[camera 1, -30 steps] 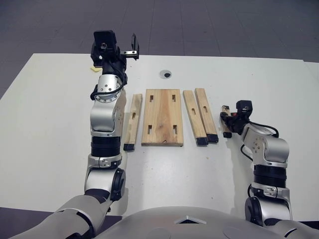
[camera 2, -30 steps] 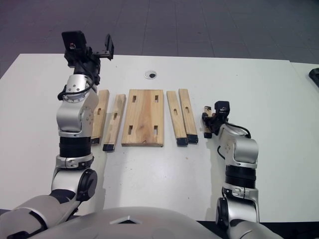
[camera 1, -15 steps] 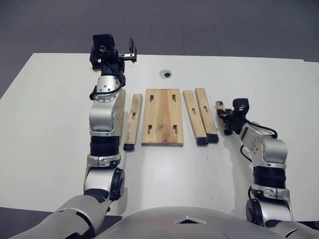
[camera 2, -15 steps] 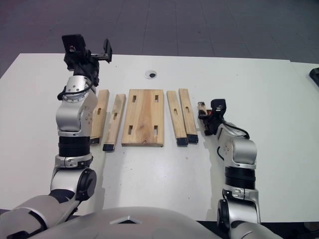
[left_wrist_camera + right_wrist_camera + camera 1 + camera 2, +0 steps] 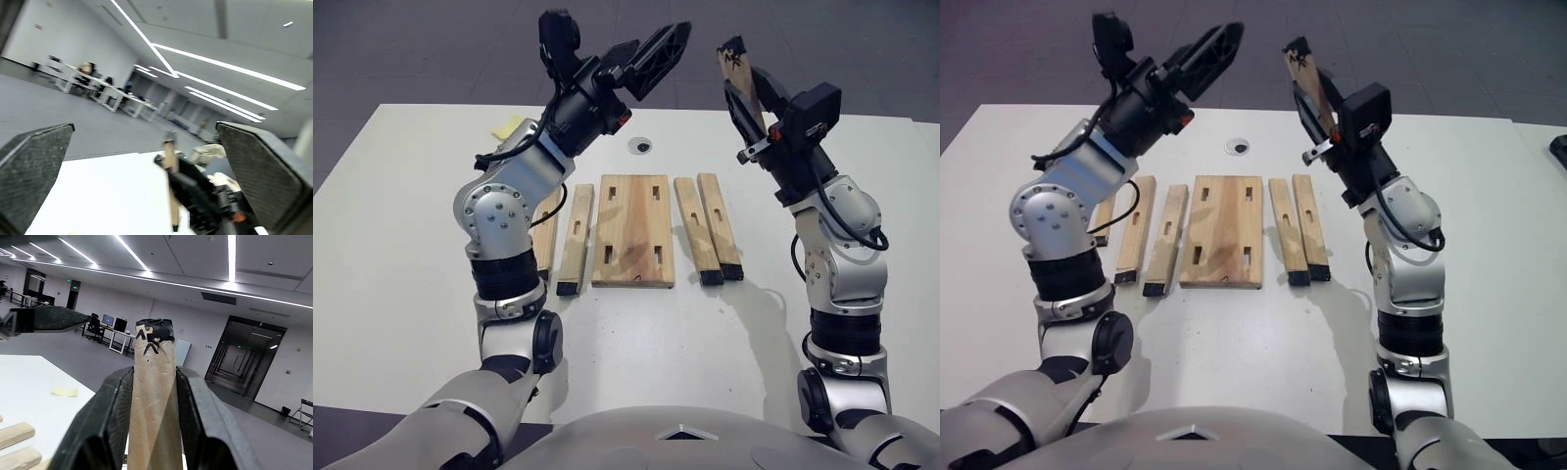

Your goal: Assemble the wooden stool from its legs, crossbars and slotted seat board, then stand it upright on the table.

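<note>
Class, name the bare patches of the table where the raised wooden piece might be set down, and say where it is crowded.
Bare: the table left of the left legs; the near strip between the seat board and the front edge; the stretch right of the right legs. Crowded: the middle row, legs close beside the board.

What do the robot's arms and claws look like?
The left arm and right arm are rounded silver shells joined by black rings, with thin black cables looping outside. The left gripper and right gripper are black, each with two broad wedge-shaped fingers of rough, grainy surface.
</note>
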### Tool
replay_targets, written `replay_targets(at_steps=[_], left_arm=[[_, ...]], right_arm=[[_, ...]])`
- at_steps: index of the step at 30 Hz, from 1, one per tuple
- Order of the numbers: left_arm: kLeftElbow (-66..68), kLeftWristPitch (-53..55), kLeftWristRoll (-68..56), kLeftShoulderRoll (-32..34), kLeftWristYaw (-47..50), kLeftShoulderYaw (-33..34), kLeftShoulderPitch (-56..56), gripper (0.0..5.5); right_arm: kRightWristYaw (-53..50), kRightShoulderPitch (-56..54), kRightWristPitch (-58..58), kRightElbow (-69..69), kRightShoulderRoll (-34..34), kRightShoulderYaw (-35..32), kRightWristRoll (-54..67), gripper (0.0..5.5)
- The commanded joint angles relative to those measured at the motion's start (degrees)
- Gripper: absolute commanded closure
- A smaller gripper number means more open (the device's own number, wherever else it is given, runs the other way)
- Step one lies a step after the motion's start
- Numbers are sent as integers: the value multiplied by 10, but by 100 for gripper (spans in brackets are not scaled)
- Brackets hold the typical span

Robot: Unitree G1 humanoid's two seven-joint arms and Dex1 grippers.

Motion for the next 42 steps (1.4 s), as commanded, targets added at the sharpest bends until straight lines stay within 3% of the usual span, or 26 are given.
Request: replay_targets(at_steps=[1, 19, 42], left_arm=[[21, 36, -61, -7, 23, 11, -29, 10], [73, 12, -49, -37, 47, -33, -8, 10], [65, 7, -40, -36, 44, -55, 15, 373]], right_arm=[[17, 1, -5, -21, 2, 19, 10, 424], [13, 13, -7, -34, 8, 56, -5, 424], [10, 20, -8, -32, 11, 69, -19, 424]])
